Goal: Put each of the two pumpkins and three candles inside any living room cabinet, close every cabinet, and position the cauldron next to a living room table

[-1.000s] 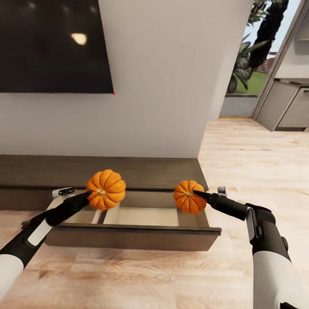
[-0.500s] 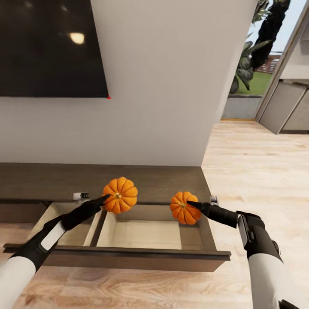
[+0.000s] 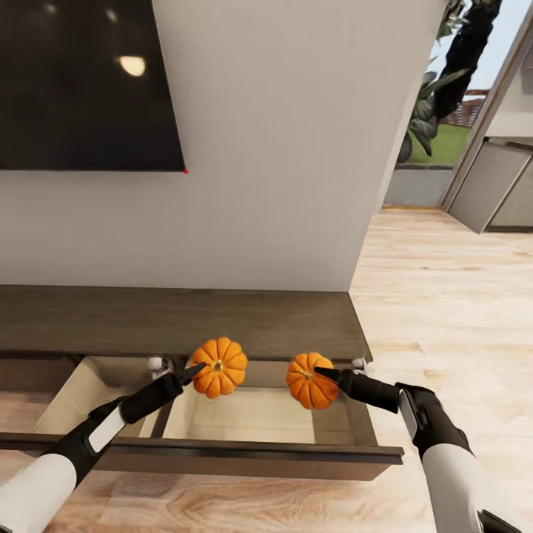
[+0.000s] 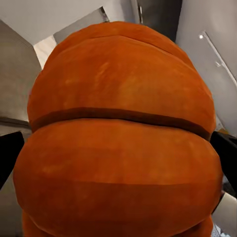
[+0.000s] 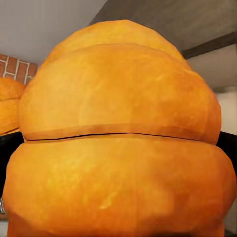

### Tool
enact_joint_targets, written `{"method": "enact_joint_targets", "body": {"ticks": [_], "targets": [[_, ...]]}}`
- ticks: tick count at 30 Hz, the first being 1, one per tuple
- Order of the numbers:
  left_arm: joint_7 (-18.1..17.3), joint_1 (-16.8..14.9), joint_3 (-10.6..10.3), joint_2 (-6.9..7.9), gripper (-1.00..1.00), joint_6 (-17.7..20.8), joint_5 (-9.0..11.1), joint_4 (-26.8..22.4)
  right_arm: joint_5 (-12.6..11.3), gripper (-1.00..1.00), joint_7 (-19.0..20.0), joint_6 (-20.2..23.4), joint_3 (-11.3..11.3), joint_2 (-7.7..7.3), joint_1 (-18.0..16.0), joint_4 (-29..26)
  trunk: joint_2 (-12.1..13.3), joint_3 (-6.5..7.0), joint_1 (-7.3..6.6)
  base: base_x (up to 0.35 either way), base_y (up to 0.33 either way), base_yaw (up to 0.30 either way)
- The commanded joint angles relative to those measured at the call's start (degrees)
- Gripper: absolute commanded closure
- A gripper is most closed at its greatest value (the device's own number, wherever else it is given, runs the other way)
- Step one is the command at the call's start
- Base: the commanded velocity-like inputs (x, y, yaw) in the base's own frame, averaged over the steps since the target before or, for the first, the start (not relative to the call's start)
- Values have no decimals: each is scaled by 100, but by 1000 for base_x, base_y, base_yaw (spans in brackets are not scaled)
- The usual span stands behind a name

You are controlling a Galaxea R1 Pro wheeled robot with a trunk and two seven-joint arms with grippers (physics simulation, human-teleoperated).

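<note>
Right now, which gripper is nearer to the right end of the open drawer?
The right gripper. It holds its pumpkin above the drawer's right part, close to that end. The left gripper holds the other pumpkin above the middle, farther away.

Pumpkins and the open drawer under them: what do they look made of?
Left pumpkin and right pumpkin: matte orange ribbed skin, real or plastic unclear. Cabinet: dark-brown wood look, faint grain, satin finish. Drawer: matching dark front, pale beige unfinished-looking interior.

Bright, even daylight; lamp glare on the dark screen [image 3: 89,81]; wrist close-ups soft.
</note>
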Motion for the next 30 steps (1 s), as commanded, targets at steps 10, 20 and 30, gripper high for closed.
{"method": "enact_joint_targets", "body": {"ticks": [10, 20, 30], "targets": [[18, 5, -24, -42, 100, -130, 4, 892, 78, 100, -644, 11, -4, -9, 2, 626, 0, 0, 0, 28, -1, 0], [262, 6, -61, -59, 100, -174, 5, 954, 89, 100, -1331, -190, -4, 0, 8, 837, 0, 0, 0, 143, -16, 0], [1253, 5, -359, -203, 100, -166, 4, 1000, 98, 100, -1751, -229, -4, 23, 19, 1041, 0, 16, 0, 2, 0, -45]]}}
